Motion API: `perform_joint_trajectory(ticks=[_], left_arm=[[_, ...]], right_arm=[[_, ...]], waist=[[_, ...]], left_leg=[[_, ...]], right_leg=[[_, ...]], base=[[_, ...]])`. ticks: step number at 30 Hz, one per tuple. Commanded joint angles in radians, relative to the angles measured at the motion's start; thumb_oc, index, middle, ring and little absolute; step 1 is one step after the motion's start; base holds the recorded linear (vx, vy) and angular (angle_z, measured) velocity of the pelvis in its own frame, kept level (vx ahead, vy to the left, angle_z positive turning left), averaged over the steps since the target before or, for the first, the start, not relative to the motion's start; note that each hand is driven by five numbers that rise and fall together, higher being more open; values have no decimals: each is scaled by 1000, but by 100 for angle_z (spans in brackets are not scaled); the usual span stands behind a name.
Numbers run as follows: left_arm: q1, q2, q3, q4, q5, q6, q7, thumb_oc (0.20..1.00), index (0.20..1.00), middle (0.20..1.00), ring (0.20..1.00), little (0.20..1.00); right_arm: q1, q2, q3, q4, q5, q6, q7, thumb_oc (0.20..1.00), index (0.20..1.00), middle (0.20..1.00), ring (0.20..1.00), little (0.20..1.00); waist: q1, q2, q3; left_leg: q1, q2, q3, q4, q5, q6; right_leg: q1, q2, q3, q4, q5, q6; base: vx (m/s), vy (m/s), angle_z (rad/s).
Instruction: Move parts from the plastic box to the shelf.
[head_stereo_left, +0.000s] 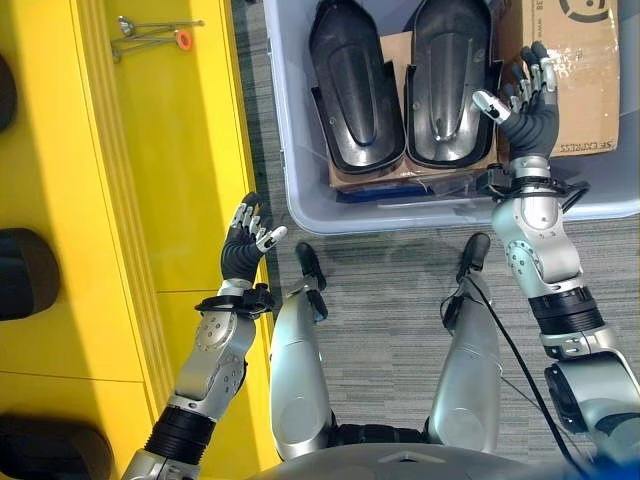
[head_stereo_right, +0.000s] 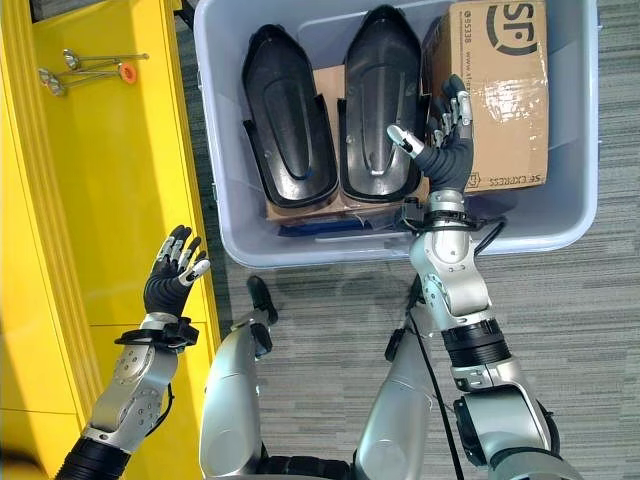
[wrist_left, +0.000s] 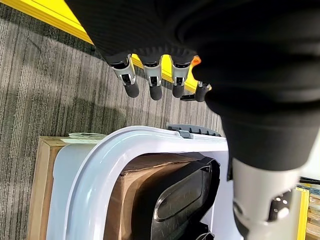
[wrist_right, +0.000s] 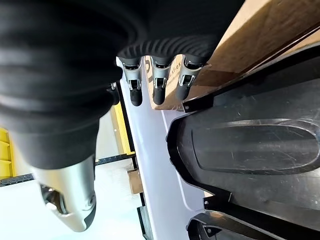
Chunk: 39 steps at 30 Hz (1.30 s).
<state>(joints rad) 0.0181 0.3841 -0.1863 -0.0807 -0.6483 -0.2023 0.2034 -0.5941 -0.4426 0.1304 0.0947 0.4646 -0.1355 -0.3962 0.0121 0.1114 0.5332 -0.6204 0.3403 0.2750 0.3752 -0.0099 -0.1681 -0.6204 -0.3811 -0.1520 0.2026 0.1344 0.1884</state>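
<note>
Yellow shelf is running along the robot's left w/ a few metal rods lying on it. Grey plastic box is sitting on carpet beside it, holding two black moulded parts side by side atop cardboard, plus a printed cardboard carton. Right robot hand is hovering beside the right-hand part, fingers spread, holding nothing. Left robot hand is hanging at shelf edge, fingers loose, empty.

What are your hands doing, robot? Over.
Right hand open over box, beside right black part. Left hand open, empty, by yellow shelf. Nothing grabbed, nothing blocking.
</note>
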Motion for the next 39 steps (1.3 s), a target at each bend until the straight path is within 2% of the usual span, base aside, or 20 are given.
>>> perform_joint_trajectory(ticks=[1, 25, 39], left_arm=[[35, 64, 15, -111, -3, -49, 14, 1000, 1000, 1000, 1000, 1000], [36, 72, -19, -110, 1, -52, 45, 1000, 1000, 1000, 1000, 1000], [35, 82, -32, -110, -4, -67, 52, 1000, 1000, 1000, 1000, 1000]], right_arm=[[-32, -5, -18, -61, -28, -49, -1, 1000, 1000, 1000, 1000, 1000], [-68, 30, -52, 252, 19, -12, -82, 1000, 1000, 1000, 1000, 1000], [-156, -8, -96, 455, 69, -25, -117, 1000, 1000, 1000, 1000, 1000]], waist=[[3, -6, -16], [9, 11, -13], [15, 21, -13]], left_leg=[[15, 40, 12, -45, 73, -34], [-50, 35, 4, -46, 75, -28], [-87, 32, -2, -44, 74, -27]], right_leg=[[-8, -104, 25, 212, -151, 26], [-69, -102, 29, 211, -145, 22], [-104, -101, 32, 225, -151, 19]], base=[[0, 0, 0], [0, 0, 0], [0, 0, 0]])
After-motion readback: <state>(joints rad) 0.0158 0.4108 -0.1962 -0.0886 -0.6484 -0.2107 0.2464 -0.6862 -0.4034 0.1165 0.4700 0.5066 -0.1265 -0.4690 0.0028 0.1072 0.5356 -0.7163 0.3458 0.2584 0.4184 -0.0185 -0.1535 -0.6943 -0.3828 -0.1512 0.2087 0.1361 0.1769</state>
